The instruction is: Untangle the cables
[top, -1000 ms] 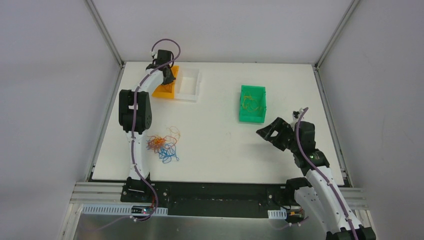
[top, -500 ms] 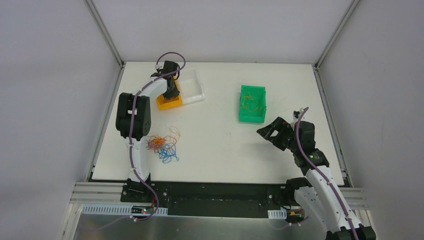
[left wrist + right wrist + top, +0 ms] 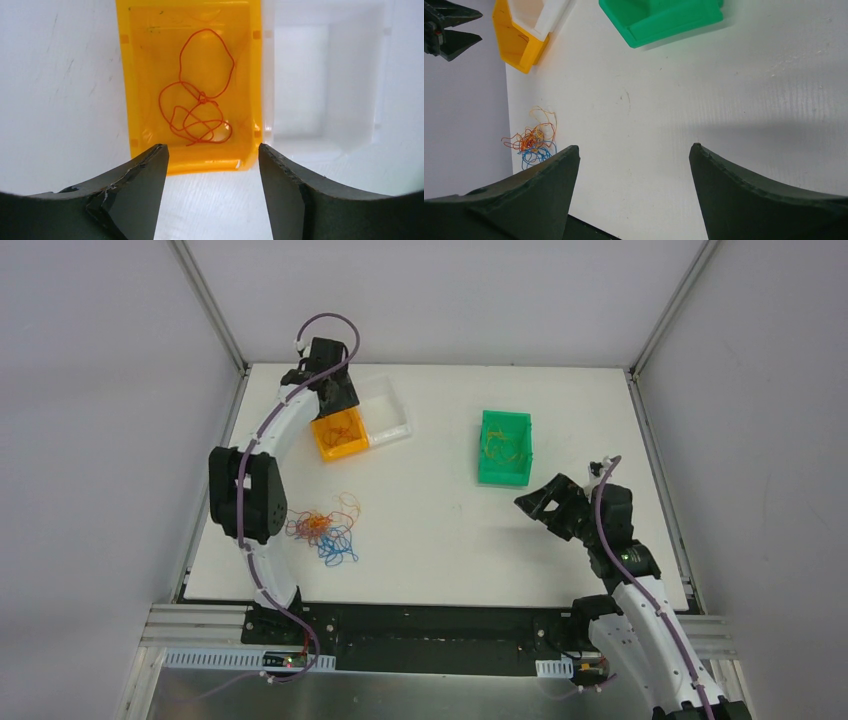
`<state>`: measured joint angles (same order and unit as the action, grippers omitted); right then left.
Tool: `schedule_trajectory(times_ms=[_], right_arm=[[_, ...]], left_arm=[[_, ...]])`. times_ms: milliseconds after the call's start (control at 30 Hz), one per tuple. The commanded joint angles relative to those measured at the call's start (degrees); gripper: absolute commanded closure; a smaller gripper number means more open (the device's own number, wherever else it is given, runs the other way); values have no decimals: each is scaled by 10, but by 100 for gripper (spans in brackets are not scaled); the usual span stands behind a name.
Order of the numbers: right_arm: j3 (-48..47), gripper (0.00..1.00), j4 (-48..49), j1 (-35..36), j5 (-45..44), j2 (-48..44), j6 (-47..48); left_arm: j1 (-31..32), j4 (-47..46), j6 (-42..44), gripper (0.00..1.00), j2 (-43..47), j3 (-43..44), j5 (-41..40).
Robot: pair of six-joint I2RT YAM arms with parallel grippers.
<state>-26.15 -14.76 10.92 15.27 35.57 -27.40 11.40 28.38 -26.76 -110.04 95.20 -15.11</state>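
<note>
Table: white, flat, carries three bins and the loose cables.
Left arm: reaches to the far left corner of the table, wrist above the orange bin.
Right arm: raised over the right side of the table, near the green bin, touching nothing.
Green bin: far right of centre; a few yellow cables lie inside.
White bin: far left, skewed, touching the right side of the orange bin.
Orange bin: just beside the white bin, directly under the left wrist.
Left gripper: fingers apart, nothing between them, hanging above the near wall of the orange bin.
Right gripper: fingers wide apart, empty, over bare table.
Cable tangle: blue, orange-red and yellow strands knotted together on the near-left of the table, beside the left arm's elbow, well apart from all bins.
Single cable: orange-red, looped, lying alone on the floor of the orange bin.
</note>
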Motion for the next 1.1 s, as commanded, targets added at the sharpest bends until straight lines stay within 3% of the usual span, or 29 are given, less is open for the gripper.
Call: schedule_trajectory(times_ms=[0,100,267,367,433,500,700,900,1000,1067], right_arm=[[-20,15,8,3,7,-2,0],[-18,15,11,3,18,12,1],[-15,15,32,4,55,43,2],[-14,15,40,6,65,62,6],[-13,15,44,8,69,70,7],[-13,15,50,10,72,76,4],[-21,15,54,16,71,80,2],[-17,15,44,21,63,69,5],[-13,15,43,24,62,70,7],[-14,15,41,25,63,72,7]], left_arm=[[17,29,-6,28,105,-62,5],[60,34,-21,16,192,-185,-23],[106,72,-69,11,362,-340,-19],[114,114,-92,10,456,-393,-21],[115,145,-103,2,505,-415,-41],[115,172,-120,1,539,-435,-64],[104,186,-224,1,556,-503,-83],[96,121,-245,6,546,-575,-55],[97,64,-264,14,530,-611,-6],[98,21,-276,27,511,-631,37]])
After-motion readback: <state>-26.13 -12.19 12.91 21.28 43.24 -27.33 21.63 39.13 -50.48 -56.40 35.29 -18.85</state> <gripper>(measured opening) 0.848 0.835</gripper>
